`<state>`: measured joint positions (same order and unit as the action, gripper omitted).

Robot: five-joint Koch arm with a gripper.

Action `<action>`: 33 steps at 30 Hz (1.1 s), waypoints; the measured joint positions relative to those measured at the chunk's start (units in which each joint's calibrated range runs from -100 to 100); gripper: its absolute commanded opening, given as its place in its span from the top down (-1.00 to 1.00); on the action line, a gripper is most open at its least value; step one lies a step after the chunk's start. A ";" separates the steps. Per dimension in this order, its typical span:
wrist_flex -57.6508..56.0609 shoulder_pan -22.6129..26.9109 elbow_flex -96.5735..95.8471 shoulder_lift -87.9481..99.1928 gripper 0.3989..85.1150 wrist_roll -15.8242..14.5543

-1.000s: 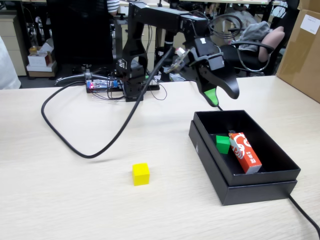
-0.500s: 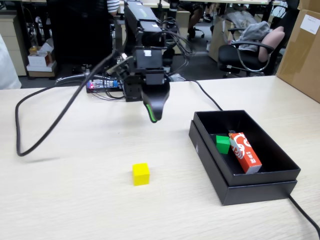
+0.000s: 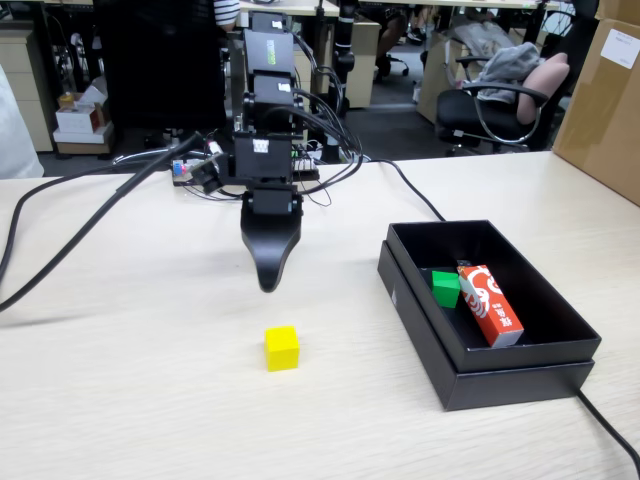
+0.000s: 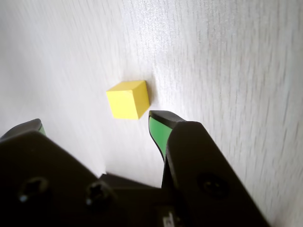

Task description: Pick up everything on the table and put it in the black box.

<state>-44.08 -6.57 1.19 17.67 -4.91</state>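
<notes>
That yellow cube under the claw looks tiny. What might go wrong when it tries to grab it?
The open gripper hangs above the yellow cube, which sits off centre between the tips in the wrist view, nearer one finger. Coming straight down, that finger might nudge the cube aside or land on it. Later, the black box already holds a green cube and a red carton, so a drop could land on those or clip the wall.
</notes>
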 measured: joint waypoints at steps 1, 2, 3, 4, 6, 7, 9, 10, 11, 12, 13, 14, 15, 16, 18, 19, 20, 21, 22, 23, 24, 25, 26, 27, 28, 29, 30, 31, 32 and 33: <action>0.00 0.00 0.91 -1.39 -0.03 -0.05; 0.00 0.00 1.74 -2.53 -0.03 0.00; 0.00 0.00 4.57 -5.19 -0.03 -0.05; 0.00 0.00 4.66 -5.19 -0.03 -0.05; 0.00 0.10 6.30 -7.35 -0.03 -0.05; 0.00 0.20 6.94 -8.11 -0.03 -0.05; 0.00 0.54 7.03 -9.37 -0.03 -0.05; 0.00 0.68 6.94 -9.88 -0.03 0.00; 0.00 0.78 6.94 -10.51 -0.03 -0.05; 0.00 0.93 7.03 -11.15 -0.03 0.00; 0.00 1.07 7.03 -12.03 -0.03 -0.05; 0.00 1.07 6.94 -12.03 -0.03 0.00; 0.00 1.17 7.03 -12.54 -0.03 -0.05; 0.00 1.27 7.03 -13.05 -0.03 -0.05; 0.00 1.27 7.40 -15.96 -0.03 0.00; 0.00 1.27 7.58 -16.09 -0.03 0.00; 0.00 1.17 8.68 -17.23 -0.03 0.00; 0.00 1.12 9.59 -17.86 -0.03 0.00; 0.00 1.07 10.23 -18.37 -0.03 0.00; 0.00 1.07 10.96 -18.87 -0.03 0.00; 0.00 1.03 11.14 -19.25 -0.03 0.00; 0.00 0.98 11.23 -19.63 -0.03 0.00; 0.00 0.88 11.23 -20.52 -0.03 0.00; 0.00 0.88 11.23 -20.52 -0.03 0.00; 0.00 0.83 11.32 -20.90 -0.03 0.00; 0.00 0.78 11.23 -21.15 -0.03 0.00; 0.00 0.78 11.23 -21.53 -0.03 0.00; 0.00 0.73 11.23 -21.79 -0.03 0.00; 0.00 0.68 11.23 -21.91 -0.03 0.00; 0.00 0.68 11.23 -21.91 -0.03 0.00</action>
<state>-44.08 -5.89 12.42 -4.24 -4.91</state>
